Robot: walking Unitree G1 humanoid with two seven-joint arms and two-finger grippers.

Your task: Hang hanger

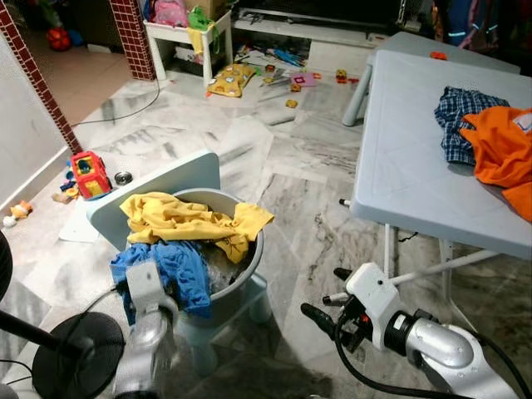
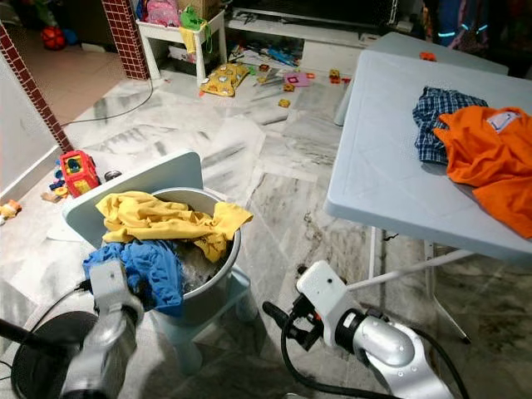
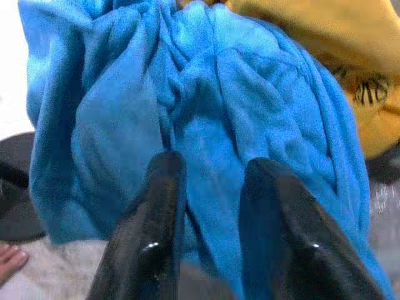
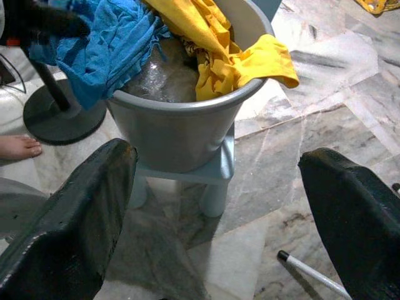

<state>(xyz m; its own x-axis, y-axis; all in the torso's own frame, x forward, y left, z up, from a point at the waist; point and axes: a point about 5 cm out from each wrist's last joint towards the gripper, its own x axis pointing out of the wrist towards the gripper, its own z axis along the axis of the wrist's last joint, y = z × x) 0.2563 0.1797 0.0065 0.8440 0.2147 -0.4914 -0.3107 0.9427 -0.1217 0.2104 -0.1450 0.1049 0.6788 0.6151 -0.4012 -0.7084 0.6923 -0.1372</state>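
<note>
I'm hovering the left gripper, fingers slightly apart and empty, at the blue cloth in the bucket; right gripper wide open, empty; no hanger visible, so task looks barely started.

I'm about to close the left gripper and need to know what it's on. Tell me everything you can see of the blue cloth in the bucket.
The blue cloth is a soft, crumpled garment of bright blue fabric, bunched in deep folds. It hangs over the near rim of the grey bucket, part inside and part spilling down the outer wall. A yellow garment lies against its upper edge. The left gripper is right at it, fingers slightly apart and pointing into the folds. They do not pinch fabric.
</note>
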